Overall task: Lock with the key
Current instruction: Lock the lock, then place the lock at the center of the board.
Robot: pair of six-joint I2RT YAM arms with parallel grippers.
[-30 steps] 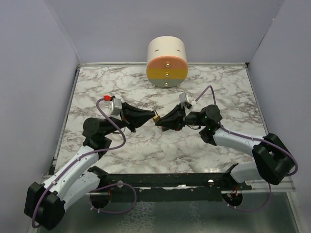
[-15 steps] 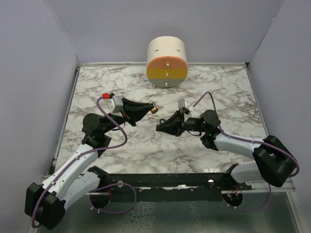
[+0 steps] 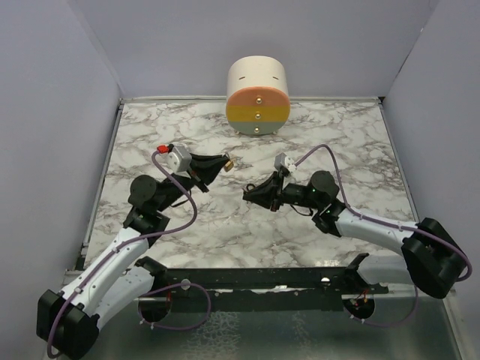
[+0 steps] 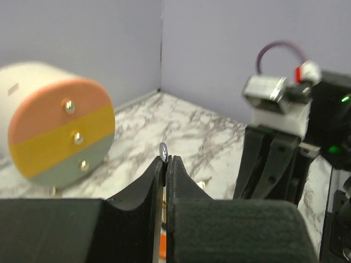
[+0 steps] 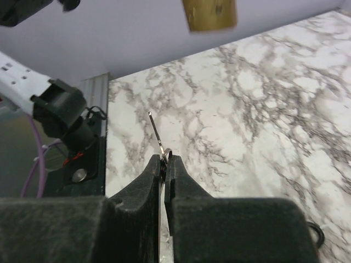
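My left gripper (image 3: 224,162) is shut on a small brass padlock (image 3: 228,160) and holds it above the marble table. In the left wrist view only the silver shackle (image 4: 163,149) shows at the tips of the shut jaws. My right gripper (image 3: 246,195) is shut on the key, a short way in front of and right of the padlock and apart from it. In the right wrist view the key's thin metal blade (image 5: 156,131) and its small ring stick out past the jaws. Its black head is hidden. The brass padlock (image 5: 209,13) hangs at the top of that view.
A cylinder with a pink, yellow and grey face (image 3: 257,97) stands at the back wall, and shows in the left wrist view (image 4: 60,131). The right wrist and its camera (image 4: 279,104) fill that view's right. Grey walls enclose the marble table (image 3: 337,135).
The two grippers met tip to tip a second ago and have drawn apart. The left one moved back with the padlock. The right one drew slightly toward me with the key.
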